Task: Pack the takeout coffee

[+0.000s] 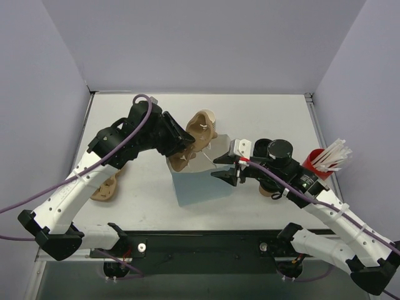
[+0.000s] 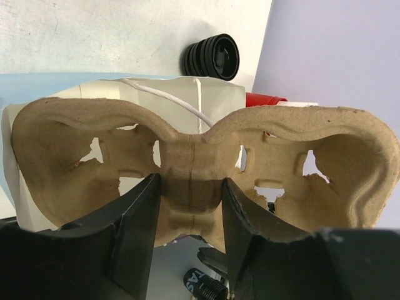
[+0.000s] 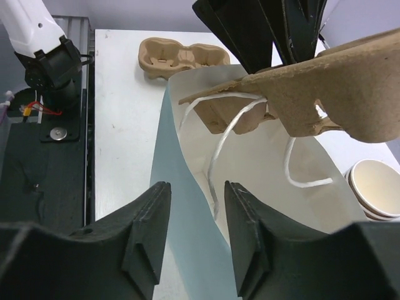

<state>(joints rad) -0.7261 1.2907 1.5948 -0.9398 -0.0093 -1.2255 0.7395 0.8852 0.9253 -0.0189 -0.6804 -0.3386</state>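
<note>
The takeout coffee is in the top view. My left gripper (image 1: 178, 140) (image 2: 190, 187) is shut on the middle ridge of a tan pulp cup carrier (image 1: 195, 139) (image 2: 200, 156) (image 3: 337, 94). It holds the carrier tilted over the mouth of a light-blue paper bag (image 1: 200, 182) (image 3: 181, 237) that stands on the table. The bag is white inside and has white string handles (image 3: 225, 144). My right gripper (image 1: 228, 169) (image 3: 197, 194) is open just above the bag's near edge, its jaws apart and holding nothing.
A stack of black lids (image 1: 280, 150) (image 2: 212, 56) sits right of the bag. A tan cup with a black lid stands beside it. A red cup of white sticks (image 1: 320, 160) is at far right. A second carrier (image 1: 106, 187) (image 3: 181, 56) lies at left.
</note>
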